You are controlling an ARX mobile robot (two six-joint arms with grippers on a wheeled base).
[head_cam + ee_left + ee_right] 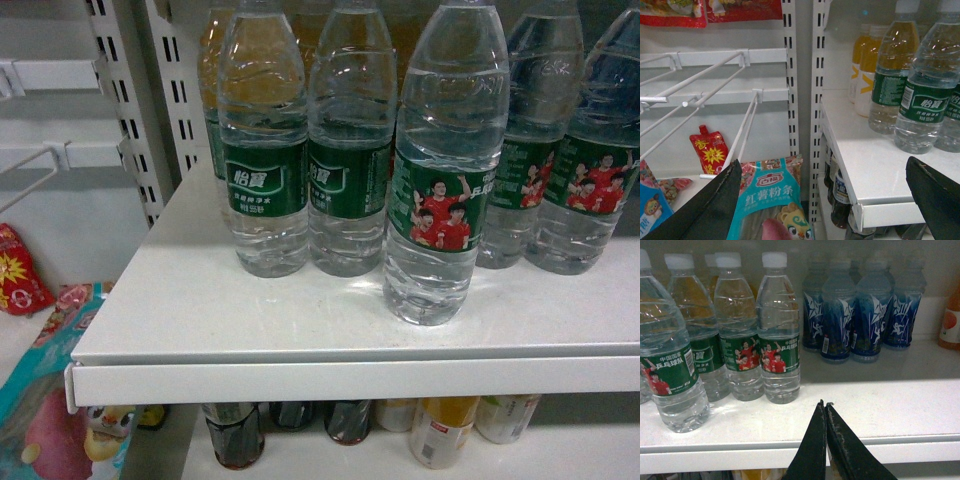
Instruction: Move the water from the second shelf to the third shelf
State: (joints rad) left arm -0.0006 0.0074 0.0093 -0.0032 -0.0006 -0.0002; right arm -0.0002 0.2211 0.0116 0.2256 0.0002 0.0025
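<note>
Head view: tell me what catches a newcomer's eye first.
A water bottle with a green label of red-shirted figures stands forward of its row, nearest the white shelf's front edge. Behind it runs a line of matching green-labelled bottles. Below the shelf, tops of dark bottles peek out.

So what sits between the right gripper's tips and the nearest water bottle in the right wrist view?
Nothing: only bare white shelf lies between the shut right gripper and the nearest water bottle, which stands up and left of the tips.

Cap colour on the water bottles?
White caps on the water bottles; clearest in the right wrist view.
</note>
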